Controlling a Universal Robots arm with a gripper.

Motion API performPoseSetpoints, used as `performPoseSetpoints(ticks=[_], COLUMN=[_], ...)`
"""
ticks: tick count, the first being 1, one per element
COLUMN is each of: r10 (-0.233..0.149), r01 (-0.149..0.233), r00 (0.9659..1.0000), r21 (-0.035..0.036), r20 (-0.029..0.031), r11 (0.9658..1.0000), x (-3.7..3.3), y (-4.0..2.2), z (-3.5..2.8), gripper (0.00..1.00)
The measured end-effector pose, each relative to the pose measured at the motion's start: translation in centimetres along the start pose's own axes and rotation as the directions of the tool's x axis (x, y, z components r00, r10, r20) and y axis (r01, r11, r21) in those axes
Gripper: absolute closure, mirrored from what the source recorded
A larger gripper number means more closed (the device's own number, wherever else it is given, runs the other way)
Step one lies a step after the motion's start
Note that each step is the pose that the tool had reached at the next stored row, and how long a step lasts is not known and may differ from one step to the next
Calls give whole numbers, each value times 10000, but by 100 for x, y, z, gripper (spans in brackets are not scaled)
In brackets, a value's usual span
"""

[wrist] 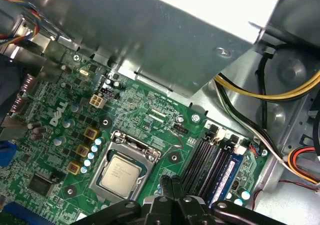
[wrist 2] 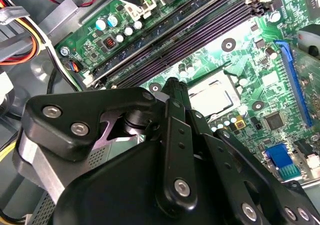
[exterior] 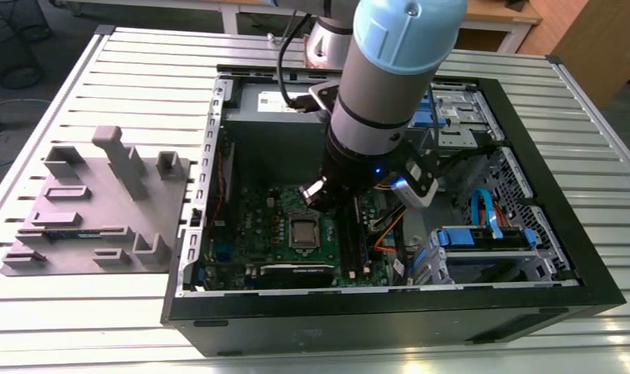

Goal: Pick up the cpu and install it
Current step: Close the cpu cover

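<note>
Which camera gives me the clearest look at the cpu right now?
The first wrist view: the cpu lies whole and uncovered in its socket. In the second wrist view the gripper hides part of the cpu. In the exterior view the cpu is just a small square beside the arm.

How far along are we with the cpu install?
Done: the cpu lies inside the socket frame on the motherboard. In hand: nothing; the tool hangs shut and empty beside that frame, apart from the chip. Left: whether the frame is latched, I cannot tell.
</note>
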State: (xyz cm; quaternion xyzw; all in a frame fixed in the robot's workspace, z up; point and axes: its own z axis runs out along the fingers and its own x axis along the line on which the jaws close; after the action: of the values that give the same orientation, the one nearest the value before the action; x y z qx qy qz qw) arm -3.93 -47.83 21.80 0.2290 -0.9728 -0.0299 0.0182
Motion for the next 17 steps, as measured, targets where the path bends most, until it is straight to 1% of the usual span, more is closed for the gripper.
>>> performPoseSetpoints(ticks=[2,5,6,12,17], r10=[0,1,1,1,-10], r01=[0,-1,-1,-1,10], r00=[10000,10000,10000,10000,10000], r21=[3,18,20,23,22], r20=[-1,-8,-10,-11,-11], r11=[10000,10000,10000,10000,10000], x=[-13,-41,-46,-42,-9], y=[26,83,91,90,77], z=[2,5,6,6,6], gripper=[89,89,89,89,89])
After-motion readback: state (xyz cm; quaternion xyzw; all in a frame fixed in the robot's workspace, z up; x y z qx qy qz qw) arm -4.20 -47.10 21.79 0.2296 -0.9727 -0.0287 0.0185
